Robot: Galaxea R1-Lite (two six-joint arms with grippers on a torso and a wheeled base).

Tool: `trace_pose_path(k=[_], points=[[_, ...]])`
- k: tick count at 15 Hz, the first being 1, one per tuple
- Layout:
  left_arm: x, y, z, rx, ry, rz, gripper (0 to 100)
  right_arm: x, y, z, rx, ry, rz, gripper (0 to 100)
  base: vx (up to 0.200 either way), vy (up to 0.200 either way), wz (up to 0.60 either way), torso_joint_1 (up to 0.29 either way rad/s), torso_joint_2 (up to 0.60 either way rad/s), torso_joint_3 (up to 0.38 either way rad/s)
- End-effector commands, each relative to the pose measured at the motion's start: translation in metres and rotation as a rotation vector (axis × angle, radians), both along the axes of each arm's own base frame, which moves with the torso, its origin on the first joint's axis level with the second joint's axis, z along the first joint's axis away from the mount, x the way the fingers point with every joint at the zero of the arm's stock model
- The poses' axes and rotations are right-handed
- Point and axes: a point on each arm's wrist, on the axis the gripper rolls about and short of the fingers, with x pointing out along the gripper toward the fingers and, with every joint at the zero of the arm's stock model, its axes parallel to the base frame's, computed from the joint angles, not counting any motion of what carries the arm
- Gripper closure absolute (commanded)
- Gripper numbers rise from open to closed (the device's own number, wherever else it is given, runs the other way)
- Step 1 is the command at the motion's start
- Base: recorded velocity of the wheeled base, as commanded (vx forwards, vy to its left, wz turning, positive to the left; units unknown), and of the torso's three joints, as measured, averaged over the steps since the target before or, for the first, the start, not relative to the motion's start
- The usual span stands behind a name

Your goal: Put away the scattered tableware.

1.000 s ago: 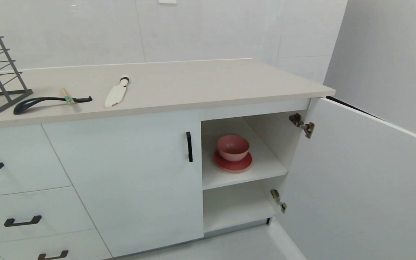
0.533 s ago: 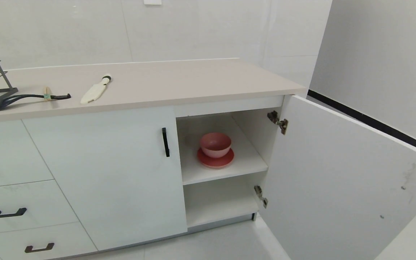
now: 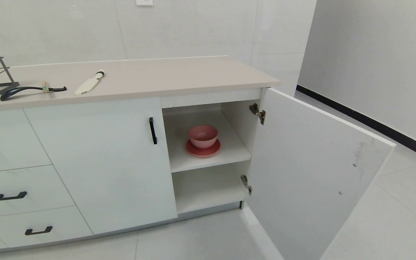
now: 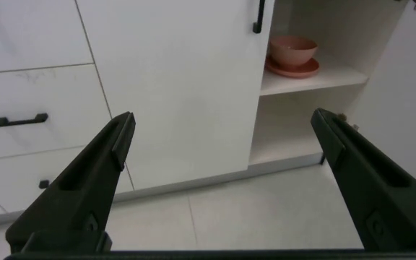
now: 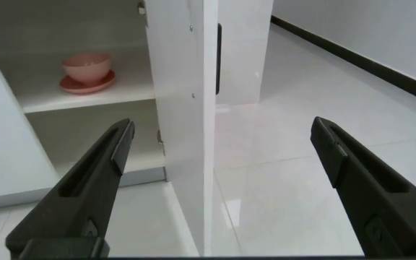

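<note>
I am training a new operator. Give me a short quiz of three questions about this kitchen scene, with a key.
1. True or false: the bowl stands on the plate on the upper shelf.
2. Where does the knife lie? A) on the counter B) inside the cabinet C) on the floor
3. Fill in: the door beside the bowl is ____.

Key: 1 true; 2 A; 3 open.
</note>
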Motion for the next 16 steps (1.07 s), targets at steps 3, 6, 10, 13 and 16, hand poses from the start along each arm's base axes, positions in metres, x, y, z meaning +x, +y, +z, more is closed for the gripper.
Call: trace_pose_path(k=[3, 6, 10, 13, 16], points=[[0.0, 0.0, 0.0, 0.0, 0.0, 0.0, 0, 0.0, 0.0, 0.0, 0.0, 0.002, 0.0, 0, 0.0, -0.133, 0.0, -0.005, 0.0, 0.003], [0.0, 0.0, 0.0, 0.0, 0.0, 0.0, 0, 0.0, 0.0, 0.0, -0.009, 0.001, 0.002, 0, 0.0, 0.0, 0.0, 0.0, 0.0, 0.0], [0.0, 0.0, 0.0, -0.002, 0.0, 0.0, 0, 0.0, 0.001, 0.001, -0.06, -0.005, 0.046, 100, 0.0, 0.0, 0.0, 0.0, 0.0, 0.0], [0.0, 0.0, 0.0, 0.0, 0.0, 0.0, 0, 0.0, 0.001, 0.001, -0.06, -0.01, 0.044, 100, 0.0, 0.0, 0.0, 0.0, 0.0, 0.0], [0.0, 0.0, 0.0, 0.0, 0.0, 0.0, 0, -0.021, 0.0, 0.159, -0.005, -0.4, 0.073, 100, 0.0, -0.133, 0.0, 0.003, 0.0, 0.0]])
